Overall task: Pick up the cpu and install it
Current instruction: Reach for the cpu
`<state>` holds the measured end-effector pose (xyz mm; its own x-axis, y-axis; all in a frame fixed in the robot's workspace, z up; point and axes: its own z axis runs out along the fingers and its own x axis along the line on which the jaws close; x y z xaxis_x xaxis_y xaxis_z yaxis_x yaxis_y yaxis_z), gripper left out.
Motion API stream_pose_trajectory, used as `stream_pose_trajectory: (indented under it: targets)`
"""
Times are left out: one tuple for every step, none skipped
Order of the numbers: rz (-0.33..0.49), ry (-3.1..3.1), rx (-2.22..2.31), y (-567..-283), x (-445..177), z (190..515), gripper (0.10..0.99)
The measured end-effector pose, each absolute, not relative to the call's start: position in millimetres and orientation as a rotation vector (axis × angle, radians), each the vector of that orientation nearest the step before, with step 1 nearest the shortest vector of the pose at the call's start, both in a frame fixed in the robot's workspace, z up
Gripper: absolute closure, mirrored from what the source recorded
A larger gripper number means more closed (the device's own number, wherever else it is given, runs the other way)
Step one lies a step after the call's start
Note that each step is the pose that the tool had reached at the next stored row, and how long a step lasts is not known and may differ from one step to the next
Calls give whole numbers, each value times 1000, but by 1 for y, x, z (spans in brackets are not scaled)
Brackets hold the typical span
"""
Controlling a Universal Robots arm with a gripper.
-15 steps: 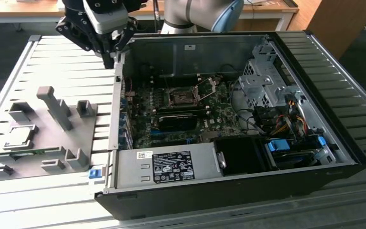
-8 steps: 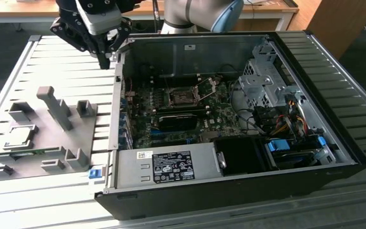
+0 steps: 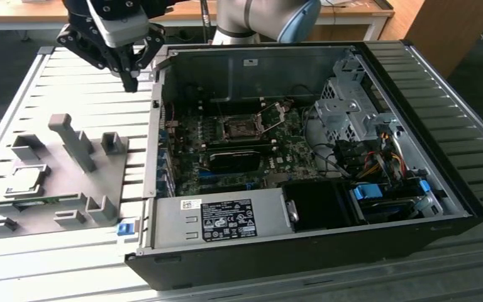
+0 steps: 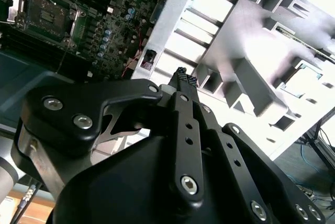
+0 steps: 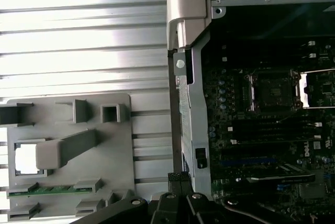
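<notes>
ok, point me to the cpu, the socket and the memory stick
cpu (image 3: 28, 178): exterior view, middle of its metal top.
socket (image 5: 273, 91): first wrist view, its dark centre.
memory stick (image 5: 52, 189): first wrist view, middle of the green board.

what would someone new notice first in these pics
The open computer case takes up the middle of the exterior view, with its motherboard socket bare and the frame lifted. At that view's left, a grey tray holds the cpu, untouched. The gripper hangs beside the case's wall on the tray's side, jaws shut on nothing.
</notes>
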<state>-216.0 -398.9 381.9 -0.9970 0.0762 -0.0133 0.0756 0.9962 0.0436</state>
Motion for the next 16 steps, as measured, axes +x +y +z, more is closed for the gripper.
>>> stream_pose_trajectory:
  targets:
    - [67, 3124, 119, -399, -217, 382, 980]
    - [67, 3124, 119, -399, -218, 382, 980]
    - [67, 3124, 119, -399, -220, 381, 980]
    - [67, 3124, 119, -399, -221, 381, 980]
    - [67, 3124, 119, -399, -222, 381, 980]
    - [67, 3124, 119, -399, -223, 381, 980]
    - [67, 3124, 119, -399, -224, 381, 980]
    - [67, 3125, 119, -399, -226, 381, 980]
    - [67, 3125, 119, -399, -227, 381, 980]
    - [67, 3125, 119, -399, -228, 381, 980]
    - [67, 3125, 119, -399, -229, 380, 980]
    - [67, 3125, 119, -399, -230, 380, 980]
    - [67, 3125, 119, -399, -231, 380, 980]
    - [67, 3126, 119, -399, -232, 380, 980]
    - [67, 3126, 119, -399, -233, 380, 980]
    - [67, 3126, 119, -399, -234, 380, 980]
